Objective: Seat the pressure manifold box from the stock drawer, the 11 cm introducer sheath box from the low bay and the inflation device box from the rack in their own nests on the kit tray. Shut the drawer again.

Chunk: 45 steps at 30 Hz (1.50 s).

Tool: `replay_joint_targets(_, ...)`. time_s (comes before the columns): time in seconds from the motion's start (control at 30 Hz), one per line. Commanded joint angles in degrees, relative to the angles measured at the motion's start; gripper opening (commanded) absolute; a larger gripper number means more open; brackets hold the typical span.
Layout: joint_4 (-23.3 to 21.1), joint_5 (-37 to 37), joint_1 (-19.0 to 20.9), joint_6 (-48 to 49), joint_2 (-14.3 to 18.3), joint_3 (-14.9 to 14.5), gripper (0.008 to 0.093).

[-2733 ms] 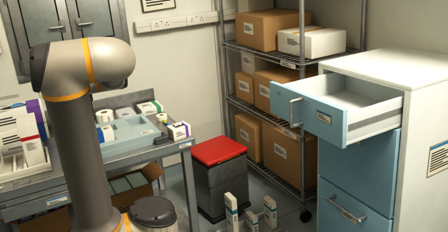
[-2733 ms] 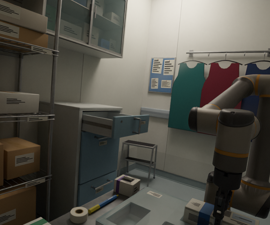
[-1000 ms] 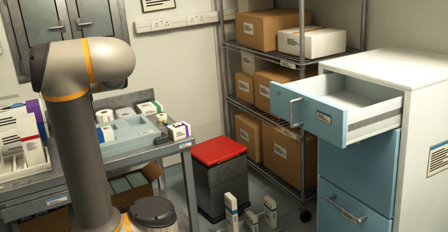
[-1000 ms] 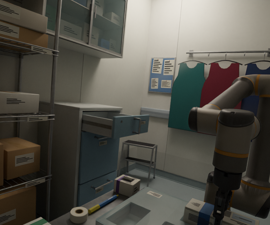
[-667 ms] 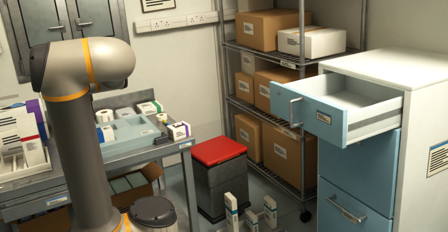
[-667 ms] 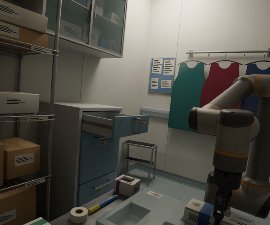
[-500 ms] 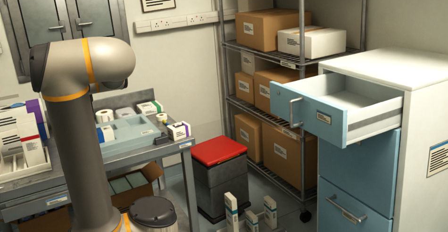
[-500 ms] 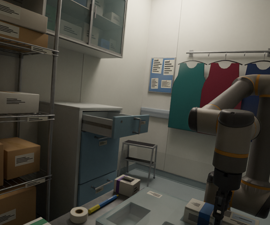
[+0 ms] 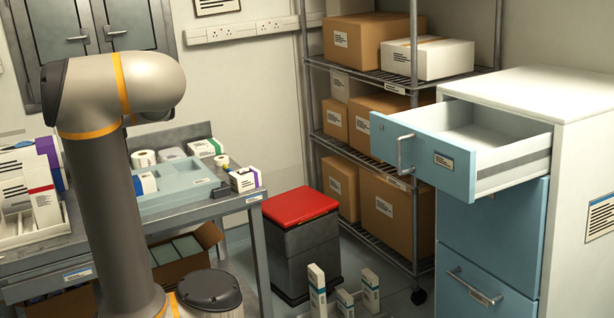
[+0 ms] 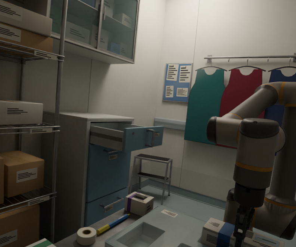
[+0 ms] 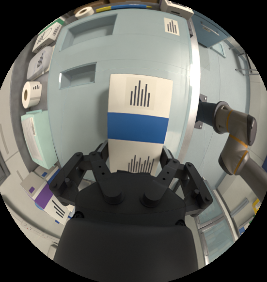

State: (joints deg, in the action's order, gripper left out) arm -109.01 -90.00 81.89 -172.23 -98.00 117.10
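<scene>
On the steel table, the pale blue kit tray [image 9: 174,183] [image 11: 123,65] carries a white box with a blue band [image 11: 138,123] [image 10: 220,231] [image 9: 143,183] seated at its near end. My gripper [image 11: 135,160] [image 10: 240,226] is open and holds nothing, with its fingers straddling that box's near end. Two other nests in the tray, a large one [image 11: 91,29] [image 10: 141,234] and a small one [image 11: 77,76], stand empty. The top drawer [image 9: 455,149] [image 10: 128,135] of the blue cabinet stands pulled out, and its inside looks empty. Small boxes [image 9: 341,290] stand on the floor in front of the cabinet.
The table's front edge [image 9: 206,211] runs beside the tray, with a purple-banded box [image 9: 244,179], tape rolls [image 10: 86,235] and a blue-yellow pen [image 10: 113,221] beyond it. A red-lidded bin [image 9: 300,239] and a wire shelving unit [image 9: 386,114] with cartons stand between table and cabinet.
</scene>
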Motion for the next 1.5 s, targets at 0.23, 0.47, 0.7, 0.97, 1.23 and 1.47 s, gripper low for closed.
replay_joint_targets(0.23,2.44,0.0,0.0,0.0,-0.76,-1.88,0.086)
replay_joint_targets(0.47,4.49,0.0,0.0,0.0,-1.27,-3.39,0.086)
replay_joint_targets(0.7,4.95,0.0,0.0,0.0,-1.36,-3.72,0.087)
replay_joint_targets(0.97,4.97,0.0,0.0,0.0,-1.37,-3.75,0.0934)
replay_joint_targets(1.23,6.25,0.0,0.0,0.0,-1.67,-4.79,0.0934)
replay_joint_targets(1.47,12.1,0.0,0.0,0.0,-2.63,-9.75,0.0934)
